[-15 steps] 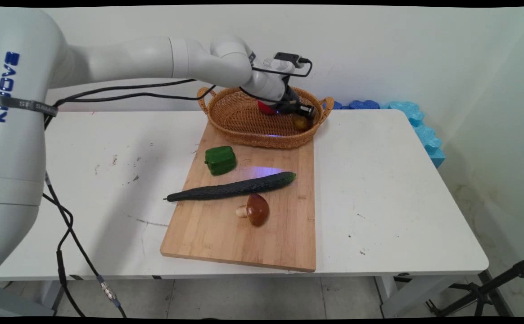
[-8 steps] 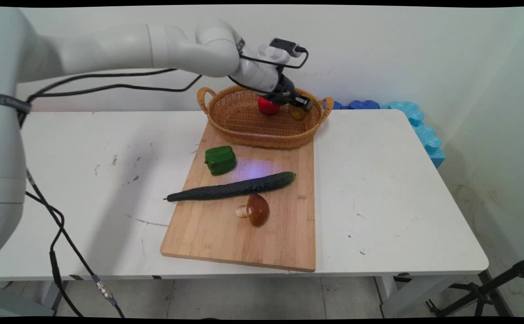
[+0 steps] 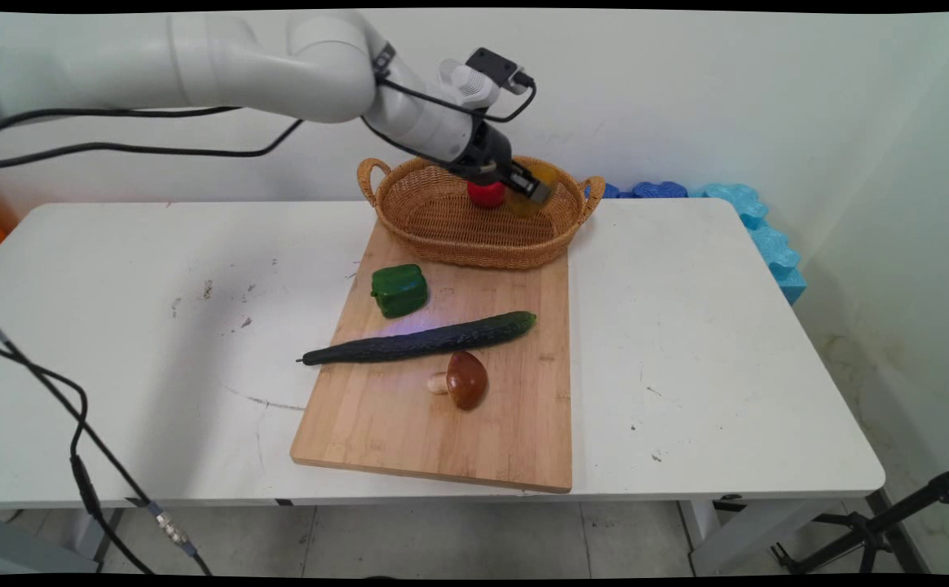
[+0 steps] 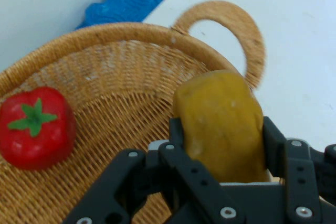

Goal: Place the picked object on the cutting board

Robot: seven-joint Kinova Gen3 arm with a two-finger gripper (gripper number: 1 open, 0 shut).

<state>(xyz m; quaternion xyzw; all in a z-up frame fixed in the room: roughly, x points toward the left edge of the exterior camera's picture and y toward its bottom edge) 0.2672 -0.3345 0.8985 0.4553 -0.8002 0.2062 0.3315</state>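
My gripper (image 3: 533, 192) is closed on a yellow-brown potato (image 4: 220, 124), with one finger on each side of it, and I hold it in the air above the right part of the wicker basket (image 3: 434, 220). In the hand view the potato fills the space between my fingers (image 4: 176, 132), and the basket's woven wall and one of its loop handles (image 4: 247, 35) are behind it. A red tomato (image 4: 35, 127) with a green top lies inside the basket, near the potato but not touching it. The basket stands on the far end of a wooden cutting board (image 3: 409, 424) on the white table (image 3: 727, 367). On the board, nearer to the camera, there are a green bell pepper (image 3: 399, 290), a long dark cucumber (image 3: 419, 339) lying across the board, and a brown mushroom (image 3: 462, 381) just beside the cucumber. Blue foam pieces (image 3: 760, 228) lie at the far right edge of the table, by the wall.
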